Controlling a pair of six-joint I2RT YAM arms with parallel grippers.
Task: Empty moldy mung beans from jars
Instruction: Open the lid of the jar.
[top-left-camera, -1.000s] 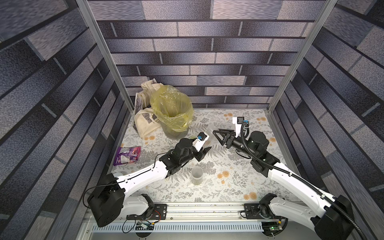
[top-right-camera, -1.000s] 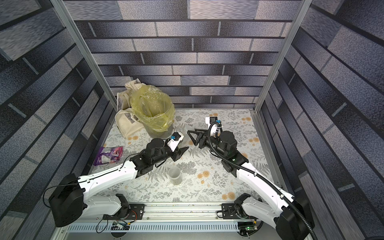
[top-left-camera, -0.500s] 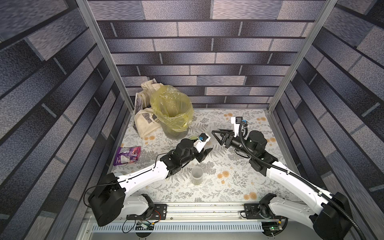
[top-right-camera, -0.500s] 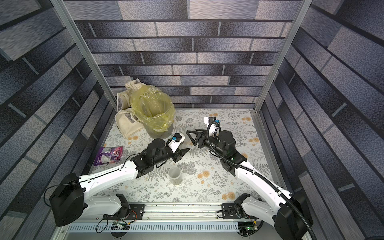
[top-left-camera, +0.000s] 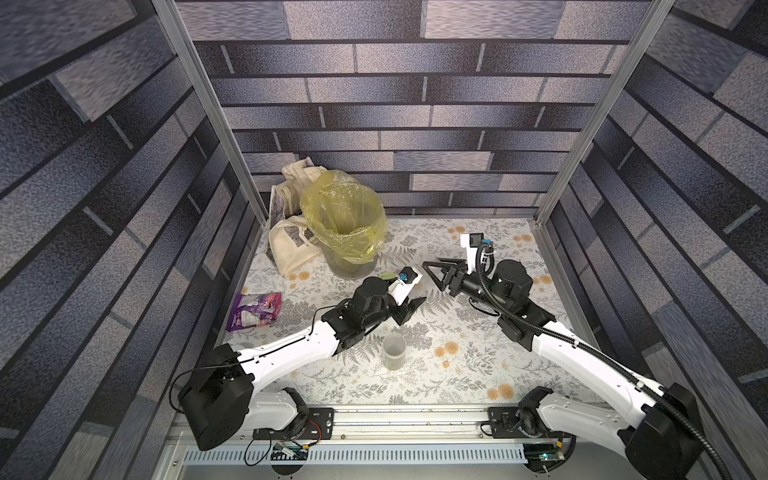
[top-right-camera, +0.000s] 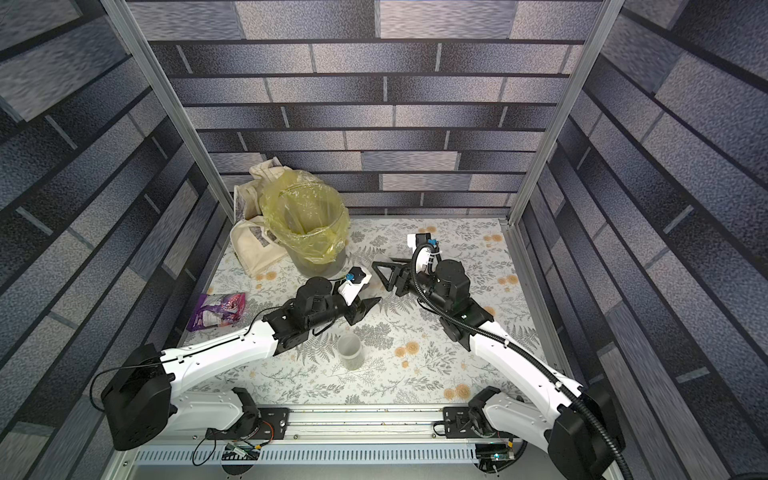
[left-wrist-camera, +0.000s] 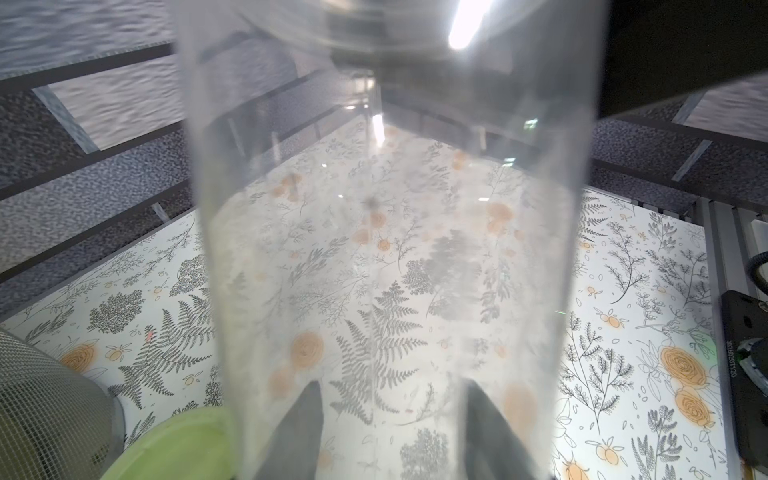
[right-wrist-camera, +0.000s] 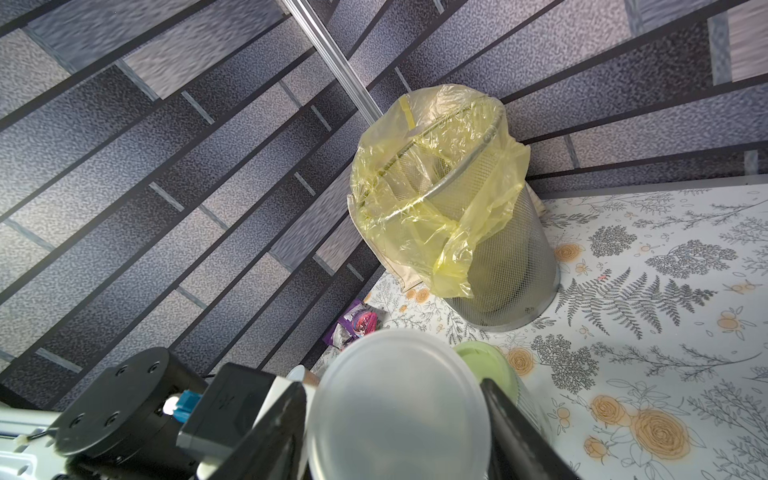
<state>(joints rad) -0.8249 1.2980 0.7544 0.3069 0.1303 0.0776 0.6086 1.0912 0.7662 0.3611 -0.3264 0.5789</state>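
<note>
We are clenching the left gripper (top-left-camera: 415, 302) on the tall slim jar (left-wrist-camera: 386, 249) over the flowered table (top-left-camera: 461, 374), in the middle of the scene and just right of the mesh bin (top-left-camera: 353, 270). Its fingers (left-wrist-camera: 299, 428) are showing through the clear wall in the left wrist view.

We are holding the right gripper (top-left-camera: 434, 272) at that jar's translucent round end (right-wrist-camera: 399, 403), with 1 finger on each side of it. We are not able to tell whether it is grasping the end or standing just off it.

The short jar (top-left-camera: 394, 352) is standing upright on the table, nearer to us than both grippers and apart from them. A dull layer is sitting at its bottom, too small to make out.

The jar with the lime-green lid (right-wrist-camera: 486, 365) is standing at the foot of the bin, just beside the left wrist.

The bin is wearing a yellow bag (top-left-camera: 340, 216) at the far left. A cloth bag (top-left-camera: 291, 249) is slumping on its left, and a purple packet (top-left-camera: 254, 311) is lying by the left wall.
</note>
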